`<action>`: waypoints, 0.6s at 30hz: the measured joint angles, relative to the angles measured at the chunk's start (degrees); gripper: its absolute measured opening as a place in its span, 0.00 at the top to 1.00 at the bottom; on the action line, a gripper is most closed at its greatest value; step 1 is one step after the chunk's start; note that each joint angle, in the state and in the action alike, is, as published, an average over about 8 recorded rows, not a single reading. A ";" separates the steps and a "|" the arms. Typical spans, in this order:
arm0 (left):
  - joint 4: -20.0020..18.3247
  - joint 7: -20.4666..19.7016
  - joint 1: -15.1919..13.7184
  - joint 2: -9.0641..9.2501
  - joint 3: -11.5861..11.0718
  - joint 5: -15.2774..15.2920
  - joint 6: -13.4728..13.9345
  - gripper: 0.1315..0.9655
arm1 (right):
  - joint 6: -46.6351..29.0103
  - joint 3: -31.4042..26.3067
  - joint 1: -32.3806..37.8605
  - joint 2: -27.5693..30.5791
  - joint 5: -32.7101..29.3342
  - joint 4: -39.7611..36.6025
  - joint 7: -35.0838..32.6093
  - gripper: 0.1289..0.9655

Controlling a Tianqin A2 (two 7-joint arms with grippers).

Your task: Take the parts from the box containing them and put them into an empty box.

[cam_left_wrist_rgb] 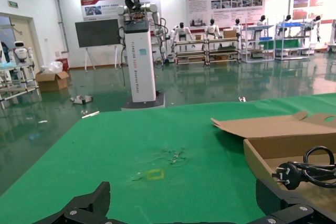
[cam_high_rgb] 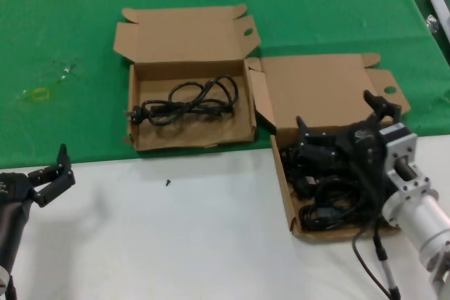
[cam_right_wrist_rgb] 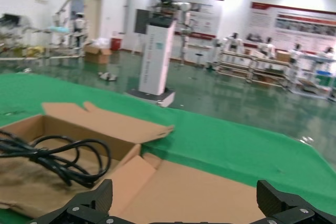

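The landmark is the left cardboard box [cam_high_rgb: 190,107], shallow, brown and corrugated, its hinged lid folded back flat on the green cloth [cam_high_rgb: 70,33] with tuck tabs and a round hole showing. One thin black rubbery cord [cam_high_rgb: 186,103] lies loosely coiled on its floor, plug toward the side away from the second box, with bare cardboard all around it. To the right of this box and nearer the robot, with a side flap touching it, sits the second box [cam_high_rgb: 323,166], alike in make, straddling the edge where the green cloth meets the white tabletop [cam_high_rgb: 176,237]. It holds a tangled heap of black cords [cam_high_rgb: 330,201] that fills most of its floor.

The right gripper [cam_high_rgb: 337,142] hangs over that heap at the far end of the second box, its black fingers spread and closing on nothing that can be made out. The left gripper [cam_high_rgb: 53,173] rests well to the left of the landmark box and nearer the robot, above the white tabletop, jaws spread and empty. Broad open white surface lies between the two arms, bearing only a small dark speck [cam_high_rgb: 168,183].
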 joint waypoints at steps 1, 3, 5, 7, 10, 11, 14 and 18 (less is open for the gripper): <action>0.00 0.00 0.00 0.00 0.00 0.00 0.00 0.00 | 0.59 0.27 -0.67 -0.01 0.18 0.52 0.67 0.00; 0.00 0.00 0.00 0.00 0.00 0.00 0.00 0.00 | 1.72 0.79 -1.95 -0.02 0.52 1.51 1.94 0.00; 0.00 0.00 0.00 0.00 0.00 0.00 0.00 0.00 | 2.61 1.19 -2.93 -0.03 0.79 2.28 2.96 0.00; 0.00 0.00 0.00 0.00 0.00 0.00 0.00 0.00 | 3.24 1.48 -3.65 -0.04 0.98 2.83 3.67 0.00; 0.00 0.00 0.00 0.00 0.00 0.00 0.00 0.00 | 3.64 1.66 -4.10 -0.04 1.10 3.18 4.13 0.00; 0.00 0.00 0.00 0.00 0.00 0.00 0.00 0.00 | 3.68 1.68 -4.14 -0.04 1.11 3.21 4.16 0.00; 0.00 0.00 0.00 0.00 0.00 0.00 0.00 0.00 | 3.71 1.69 -4.18 -0.04 1.12 3.24 4.20 0.00; 0.00 0.00 0.00 0.00 0.00 0.00 0.00 0.00 | 3.71 1.69 -4.18 -0.04 1.12 3.24 4.20 0.00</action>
